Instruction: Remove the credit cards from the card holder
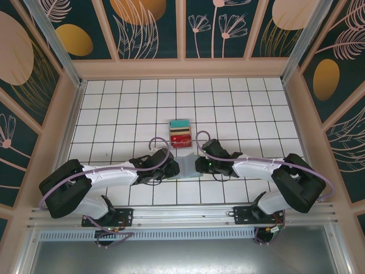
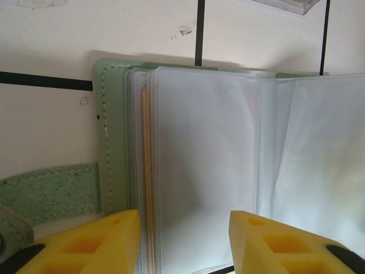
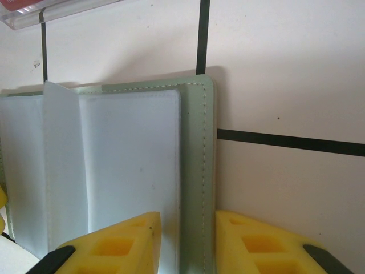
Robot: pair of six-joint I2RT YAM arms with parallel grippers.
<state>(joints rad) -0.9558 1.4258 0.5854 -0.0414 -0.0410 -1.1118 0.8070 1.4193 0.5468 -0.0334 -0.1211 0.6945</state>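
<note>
Bimanual cell seen from above and from both wrists. The surface (image 1: 114,114) is white tile ruled by a black grid. It is boxed in by tan-framed walls (image 1: 148,28) with dark teal panels bearing orange discs and pale flower outlines. An aluminium rail along the near edge carries the two arms, left arm (image 1: 108,177) and right arm (image 1: 262,168).

One card holder (image 1: 187,169) lies open and flat on the surface at centre front, between the two wrists. The left pincer (image 2: 183,220) stands over the holder's left half. Its yellow fingers (image 2: 97,242) are set apart at middling width, with clear sleeves spanning the gap. The right pincer (image 3: 188,220) straddles the holder's right stitched border with a narrow gap; whether it clamps that border cannot be told.

Count: two pincers, one holder and several clear sleeves. One tan credit card (image 2: 146,171) is visible edge-on in the left sleeves. One clear tray (image 1: 181,133), just beyond the holder, contains a teal, tan and red stack.
</note>
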